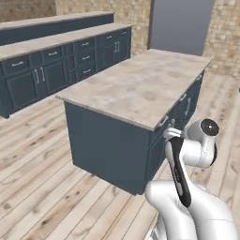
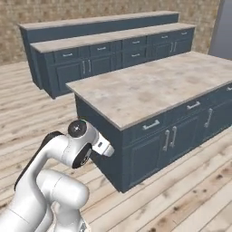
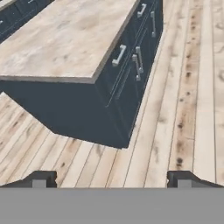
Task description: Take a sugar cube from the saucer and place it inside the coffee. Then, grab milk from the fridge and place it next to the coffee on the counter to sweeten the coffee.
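Jaws (image 3: 111, 178) wide open, holding nothing, aimed at wooden floor (image 3: 183, 113) beside island table (image 1: 140, 84) (top bare). Sugar cube, saucer, coffee: whereabouts cannot tell. Judgement: drive base on, find saucer, then descend over cube from 12 o'clock.

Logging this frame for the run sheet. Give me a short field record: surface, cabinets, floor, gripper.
island worktop: beige marbled stone island counter
island cabinets: dark blue fronts with silver handles
back wall: long stepped run of dark blue cabinets
floor: light wooden planks
gripper: gripper open, fingers wide apart, holding nothing, over the floor near the island's corner
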